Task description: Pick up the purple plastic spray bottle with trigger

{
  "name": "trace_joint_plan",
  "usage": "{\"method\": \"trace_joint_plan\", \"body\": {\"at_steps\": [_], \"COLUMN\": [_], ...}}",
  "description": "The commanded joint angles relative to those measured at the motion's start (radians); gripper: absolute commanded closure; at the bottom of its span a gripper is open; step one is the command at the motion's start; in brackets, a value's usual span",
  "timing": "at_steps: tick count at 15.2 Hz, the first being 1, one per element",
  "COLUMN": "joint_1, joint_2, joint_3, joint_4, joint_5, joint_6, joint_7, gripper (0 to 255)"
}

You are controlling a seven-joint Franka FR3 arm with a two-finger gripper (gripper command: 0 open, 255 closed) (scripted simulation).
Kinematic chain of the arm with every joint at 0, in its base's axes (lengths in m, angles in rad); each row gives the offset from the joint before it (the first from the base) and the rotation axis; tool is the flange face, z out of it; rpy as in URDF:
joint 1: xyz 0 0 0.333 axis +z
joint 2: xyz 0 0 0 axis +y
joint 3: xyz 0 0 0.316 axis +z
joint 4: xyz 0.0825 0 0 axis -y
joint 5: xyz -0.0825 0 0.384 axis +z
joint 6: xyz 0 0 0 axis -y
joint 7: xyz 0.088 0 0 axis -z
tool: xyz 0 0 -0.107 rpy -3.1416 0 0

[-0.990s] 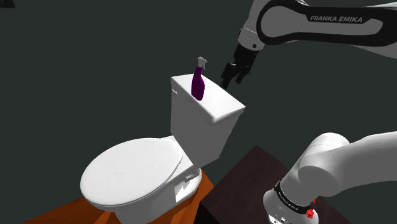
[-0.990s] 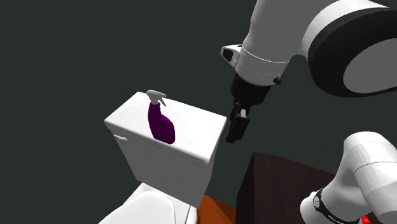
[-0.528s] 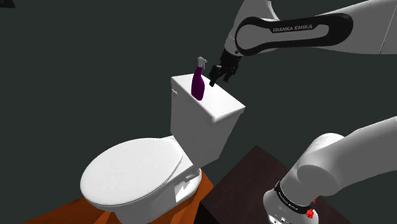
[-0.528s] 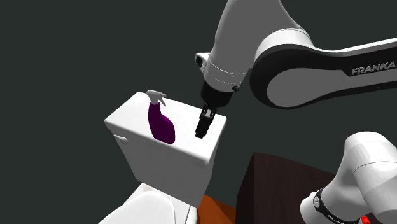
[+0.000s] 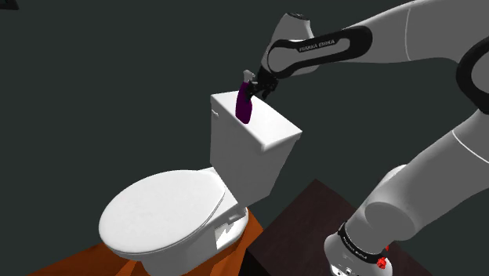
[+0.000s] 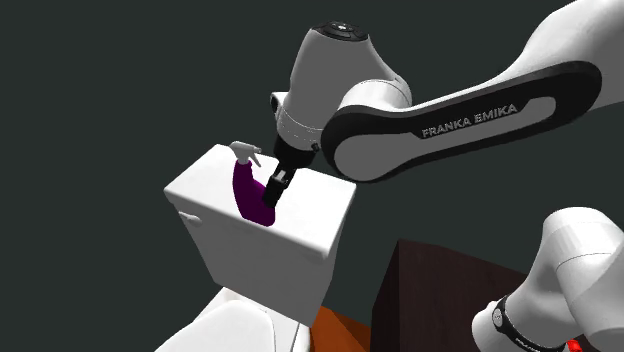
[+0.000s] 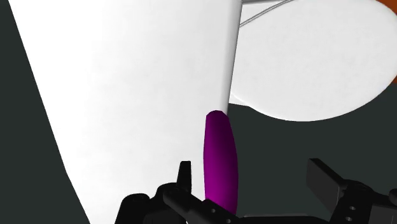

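**A:** So where are the fingers at?

**B:** The fingers [image 7: 324,181] are apart, one on each side of the purple spray bottle [image 7: 219,159]. They're not squeezing it, going by the wrist view, and one sits closer to it than the other.

**A:** And the bottle itself?

**B:** It's standing on the toilet's tank lid [image 5: 274,129], close to the lid's front edge and roughly midway along it, with a pale trigger head on top. The white arm [image 6: 450,120] reaches in over the tank. Below that is the closed white seat cover [image 5: 161,212], with an orange surface [image 5: 86,263] under the bowl.
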Motion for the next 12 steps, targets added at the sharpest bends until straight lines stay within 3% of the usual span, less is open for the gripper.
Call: {"method": "trace_joint_plan", "body": {"at_steps": [1,3,12], "joint_1": [-0.006,-0.01,-0.01], "joint_2": [0.063,0.109,0.149], "joint_3": [-0.006,-0.01,-0.01], "joint_4": [0.042,0.074,0.014], "joint_5": [-0.001,-0.001,0.001], "joint_6": [0.047,0.077,0.178], "joint_7": [0.001,0.002,0.0], "gripper": [0,0,0]}}
